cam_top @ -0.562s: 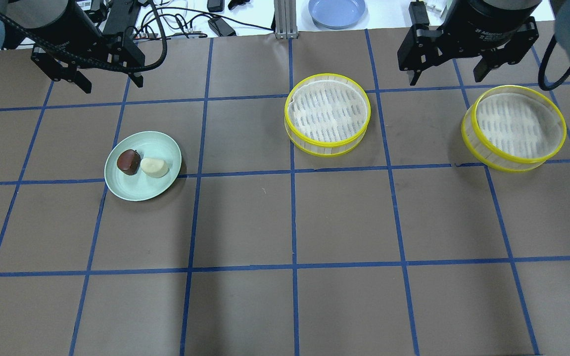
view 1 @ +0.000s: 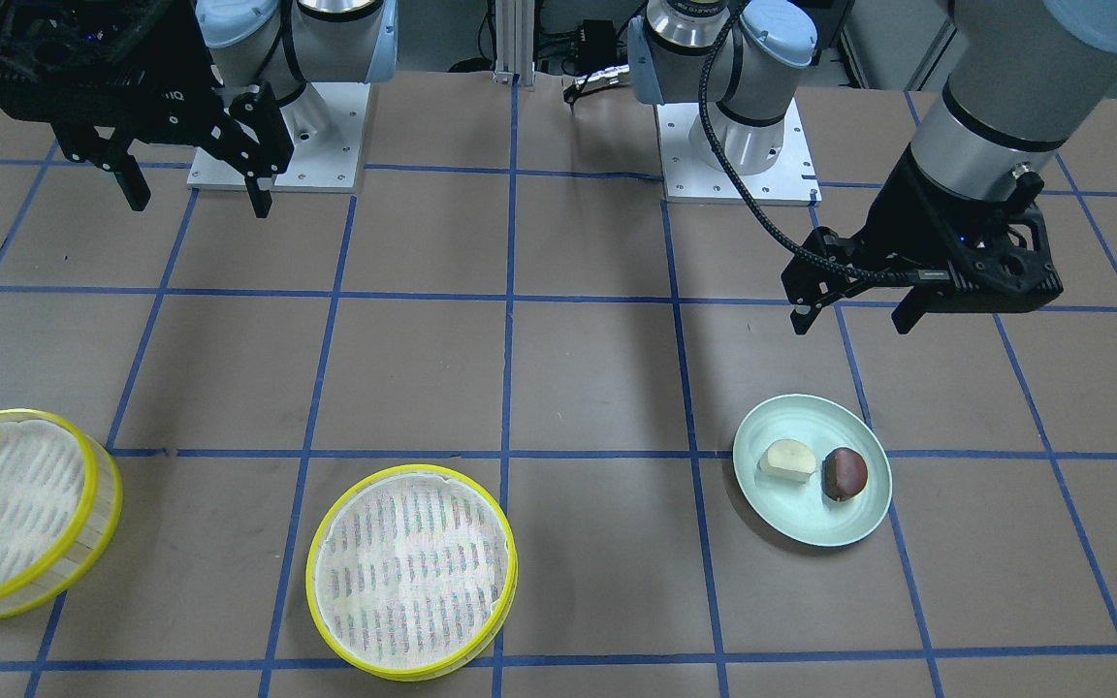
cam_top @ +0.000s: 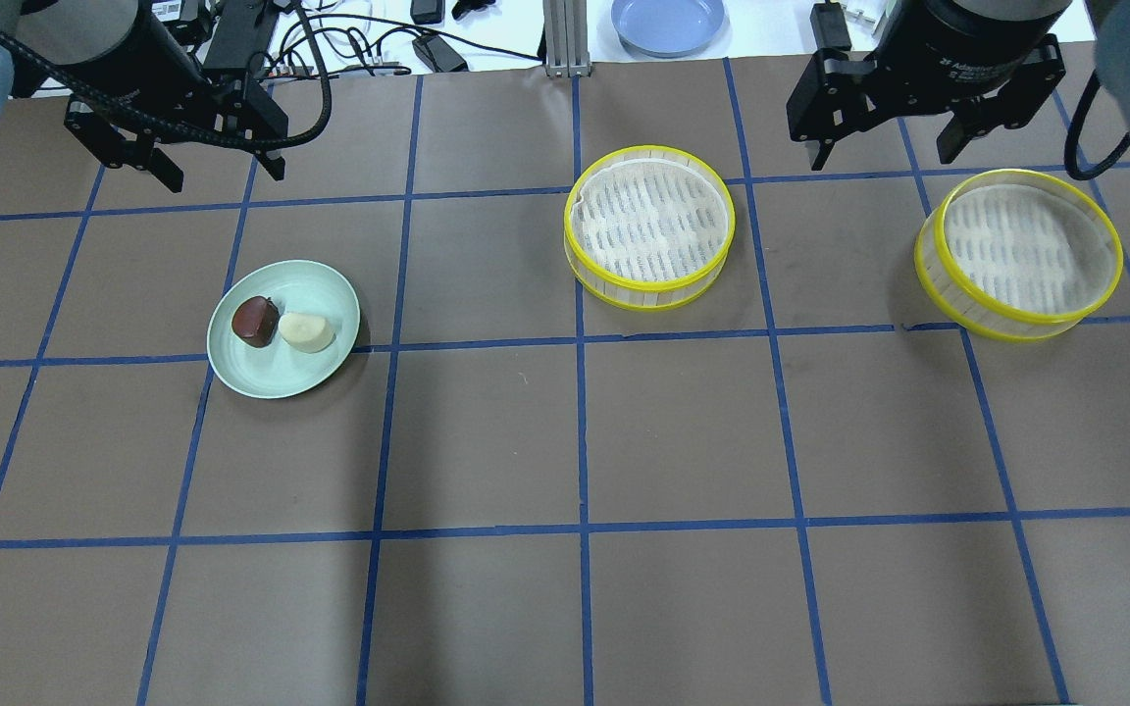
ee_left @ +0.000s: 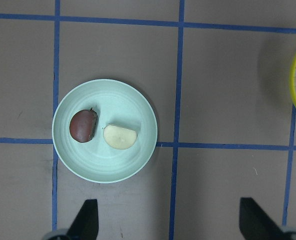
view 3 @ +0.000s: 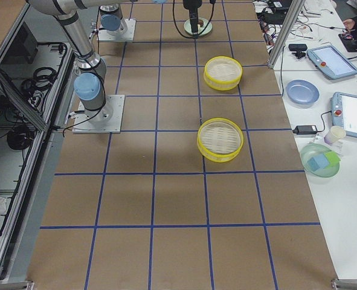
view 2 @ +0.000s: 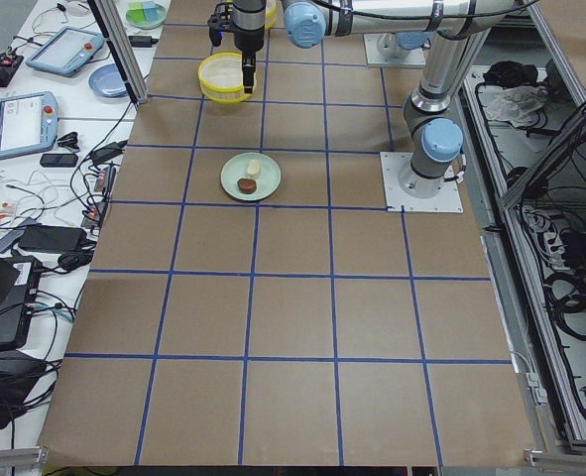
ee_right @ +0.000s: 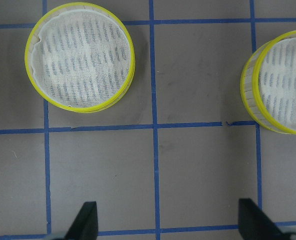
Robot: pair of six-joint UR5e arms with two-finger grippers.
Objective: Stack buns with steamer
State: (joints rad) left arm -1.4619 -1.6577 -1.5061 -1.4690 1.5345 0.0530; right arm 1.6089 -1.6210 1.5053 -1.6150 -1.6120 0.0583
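A dark reddish-brown bun (cam_top: 254, 321) and a pale cream bun (cam_top: 307, 331) lie side by side on a pale green plate (cam_top: 302, 286) at the table's left. They also show in the left wrist view, brown (ee_left: 82, 126) and cream (ee_left: 119, 136), and in the front view, brown (view 1: 845, 473) and cream (view 1: 789, 459). Two yellow-rimmed steamers lined with white cloth stand empty, one in the middle (cam_top: 649, 226) and one at the right (cam_top: 1019, 252). My left gripper (cam_top: 227, 176) is open and empty, high up beyond the plate. My right gripper (cam_top: 879, 157) is open and empty, high between the steamers.
A blue plate (cam_top: 668, 22) and cables lie on the white side table past the far edge. The arm bases (view 1: 733, 145) stand at the robot's side. Blue tape lines grid the brown table.
Both arms have shifted only very slightly. The buns, the plate and the steamers have not moved.
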